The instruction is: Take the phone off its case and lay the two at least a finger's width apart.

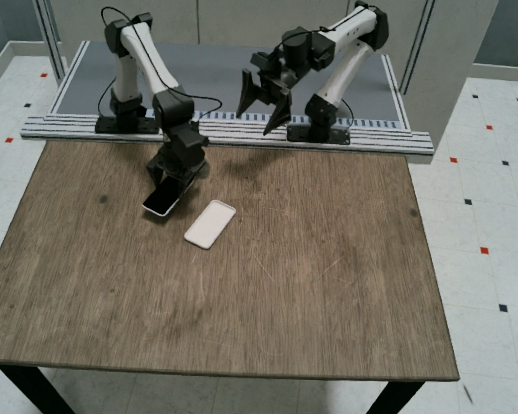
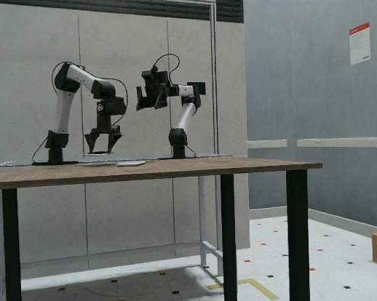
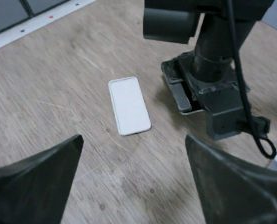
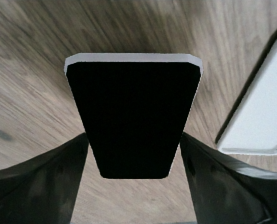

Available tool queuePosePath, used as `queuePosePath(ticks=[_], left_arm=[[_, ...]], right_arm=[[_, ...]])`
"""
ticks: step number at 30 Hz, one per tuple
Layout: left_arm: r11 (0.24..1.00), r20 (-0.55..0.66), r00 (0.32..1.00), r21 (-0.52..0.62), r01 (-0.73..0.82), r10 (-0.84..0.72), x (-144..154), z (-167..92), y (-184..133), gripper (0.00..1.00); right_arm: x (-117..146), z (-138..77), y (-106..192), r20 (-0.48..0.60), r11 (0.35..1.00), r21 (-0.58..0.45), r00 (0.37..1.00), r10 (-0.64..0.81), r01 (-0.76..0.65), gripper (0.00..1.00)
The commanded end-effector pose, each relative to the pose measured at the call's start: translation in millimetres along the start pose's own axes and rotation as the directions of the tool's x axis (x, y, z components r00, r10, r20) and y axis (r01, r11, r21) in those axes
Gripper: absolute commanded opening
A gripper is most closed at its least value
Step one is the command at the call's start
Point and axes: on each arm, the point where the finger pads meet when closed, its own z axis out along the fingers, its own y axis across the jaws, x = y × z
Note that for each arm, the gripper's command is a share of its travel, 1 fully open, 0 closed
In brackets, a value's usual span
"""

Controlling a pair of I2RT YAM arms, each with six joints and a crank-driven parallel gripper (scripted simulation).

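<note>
The black phone [image 1: 161, 200] [image 2: 97, 153] [image 4: 134, 100], with a pale rim, is screen up and clear above the table. My right gripper [image 1: 173, 183] [image 2: 100, 151] [image 4: 134, 135] is shut on the phone, one finger at each long side. The white case [image 1: 210, 225] [image 2: 131, 163] [image 3: 130, 106] [image 4: 261, 110] lies flat and empty on the table, apart from the phone. My left gripper [image 1: 253, 124] [image 2: 148, 108] [image 3: 134, 136] is open and empty, high above the back edge. In the left wrist view the right arm hides most of the phone.
The wooden table [image 1: 283, 300] [image 2: 206, 168] carries the case. Both arms stand on the metal rail [image 1: 233, 135] along its back edge. In the top view, the right arm is at picture left, just behind and left of the case.
</note>
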Motion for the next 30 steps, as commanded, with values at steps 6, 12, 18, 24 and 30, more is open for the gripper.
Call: queuePosePath(ticks=[6,12,18,24,30], left_arm=[[1.000,-0.008,1.000,-0.008,0.004,-0.004,2,0,2,1.00],[1.000,-0.008,1.000,-0.008,0.004,-0.004,2,0,2,1.00],[1.000,-0.009,1.000,-0.008,0.004,-0.004,2,0,2,1.00],[1.000,-0.008,1.000,-0.008,0.004,-0.004,2,0,2,1.00],[1.000,-0.009,1.000,-0.008,0.004,-0.004,2,0,2,1.00]], right_arm=[[17,-11,-15,-0.038,0.960,0.083,0.962,0.270,-0.267,0.73],[15,-8,-14,-0.024,0.867,0.105,0.871,0.491,-0.487,0.73],[15,3,-10,-0.025,0.868,0.099,0.871,0.491,-0.487,0.73],[15,23,-15,-0.024,0.867,0.101,0.870,0.492,-0.488,0.73],[18,17,-18,-0.023,0.863,0.133,0.869,0.495,-0.488,0.73]])
